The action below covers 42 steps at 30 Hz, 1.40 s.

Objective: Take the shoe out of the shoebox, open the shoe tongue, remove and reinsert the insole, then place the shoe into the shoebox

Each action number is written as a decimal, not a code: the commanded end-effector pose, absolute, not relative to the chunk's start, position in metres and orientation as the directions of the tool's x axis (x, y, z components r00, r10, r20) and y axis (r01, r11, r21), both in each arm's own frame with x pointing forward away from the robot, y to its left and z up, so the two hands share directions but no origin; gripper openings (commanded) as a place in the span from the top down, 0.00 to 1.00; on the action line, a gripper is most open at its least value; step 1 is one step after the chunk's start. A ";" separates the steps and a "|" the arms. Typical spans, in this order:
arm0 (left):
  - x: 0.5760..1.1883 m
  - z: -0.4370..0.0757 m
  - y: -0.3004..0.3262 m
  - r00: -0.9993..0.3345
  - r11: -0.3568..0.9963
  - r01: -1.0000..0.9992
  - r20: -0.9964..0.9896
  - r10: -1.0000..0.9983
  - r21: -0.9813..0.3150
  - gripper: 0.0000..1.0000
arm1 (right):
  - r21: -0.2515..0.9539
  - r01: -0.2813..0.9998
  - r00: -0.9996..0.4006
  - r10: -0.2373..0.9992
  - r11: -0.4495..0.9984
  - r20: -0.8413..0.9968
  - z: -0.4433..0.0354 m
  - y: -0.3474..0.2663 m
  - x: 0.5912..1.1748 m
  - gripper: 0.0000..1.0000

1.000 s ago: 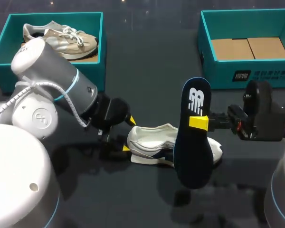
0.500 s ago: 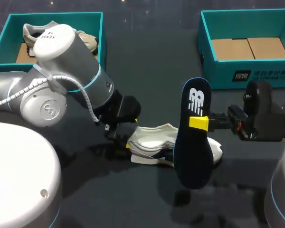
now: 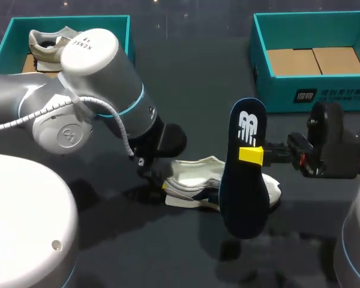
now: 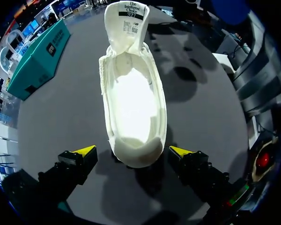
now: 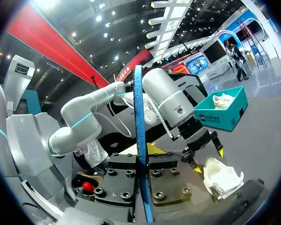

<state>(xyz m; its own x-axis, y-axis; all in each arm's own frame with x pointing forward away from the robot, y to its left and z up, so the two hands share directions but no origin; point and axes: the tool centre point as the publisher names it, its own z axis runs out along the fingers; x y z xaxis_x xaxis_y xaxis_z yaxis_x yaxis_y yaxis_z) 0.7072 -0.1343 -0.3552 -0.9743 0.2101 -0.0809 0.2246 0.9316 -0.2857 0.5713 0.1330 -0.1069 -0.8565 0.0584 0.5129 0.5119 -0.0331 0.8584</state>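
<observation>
The right gripper (image 3: 252,154) is clamped on the dark blue insole (image 3: 245,168), holding it on edge above the table (image 3: 186,84), probably so its toe can be fed back into the shoe. In the right wrist view the insole shows edge-on, pinched from both sides. The white shoe (image 3: 207,180) lies on the table between the two teal boxes, its tongue (image 4: 126,18) pulled up and the inside bare. The left gripper (image 4: 132,151) stands open with a yellow fingertip on each side of the heel, neither seeming to touch, likely placed to steady the shoe for reinsertion. By count there are two shoeboxes, the left shoebox (image 3: 72,19) with a second, tan shoe (image 3: 43,43) inside and the right shoebox (image 3: 276,90) showing only its cardboard floor; two shoes; one insole.
</observation>
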 end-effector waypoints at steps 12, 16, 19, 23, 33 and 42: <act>0.708 -0.312 -0.155 -0.961 0.923 0.275 -0.104 0.256 -0.271 0.00 | 0.858 0.513 -0.856 0.064 -0.032 0.514 -0.106 0.133 0.569 1.00; 0.711 -0.305 -0.168 -0.959 0.919 0.283 -0.113 0.261 -0.274 0.00 | 0.858 0.513 -0.856 0.064 -0.032 0.514 -0.106 0.133 0.569 1.00; 0.713 -0.305 -0.181 -0.956 0.916 0.289 -0.124 0.264 -0.280 0.00 | 0.858 0.513 -0.856 0.064 -0.032 0.514 -0.106 0.133 0.569 1.00; 0.717 -0.314 -0.200 -0.957 0.917 0.287 -0.126 0.262 -0.278 0.00 | 0.858 0.513 -0.856 0.064 -0.032 0.514 -0.106 0.133 0.569 1.00; 0.734 -0.335 -0.234 -0.962 0.931 0.257 -0.158 0.221 -0.260 0.00 | 0.858 0.513 -0.856 0.064 -0.032 0.514 -0.106 0.133 0.569 1.00; 0.746 -0.356 -0.248 -0.974 0.948 0.210 -0.134 0.182 -0.240 0.00 | 0.858 0.513 -0.856 0.064 -0.032 0.514 -0.106 0.133 0.569 1.00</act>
